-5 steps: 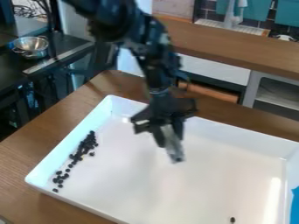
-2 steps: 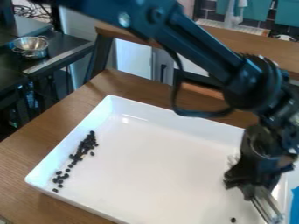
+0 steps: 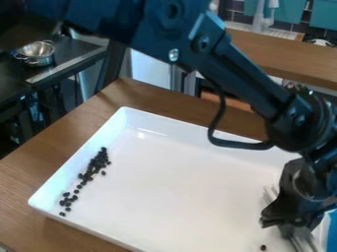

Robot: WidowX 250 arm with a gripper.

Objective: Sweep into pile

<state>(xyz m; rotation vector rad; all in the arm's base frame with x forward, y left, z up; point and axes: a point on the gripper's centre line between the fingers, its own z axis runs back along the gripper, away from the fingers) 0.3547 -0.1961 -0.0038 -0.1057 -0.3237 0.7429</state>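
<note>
The black gripper [image 3: 293,216] hangs low over the right side of the white tray, near its lower right corner. Pale grey strips [image 3: 304,240] extend below it toward the view's bottom edge; what they belong to is unclear. A narrow line of small dark pieces [image 3: 92,170] lies along the tray's left wall, denser at its upper end and scattered toward the lower left. One lone dark piece [image 3: 263,247] sits at the bottom of the view, just left of the gripper.
The white tray [image 3: 178,125] has raised walls and stands on a wooden table [image 3: 39,162]. Something blue [image 3: 331,235] shows at the right edge. A metal colander [image 3: 37,52] stands on a dark counter at upper left.
From above the tray's middle, the gripper has moved right and down in the view, more slowly of late. The dark pieces lie practically where they were.
</note>
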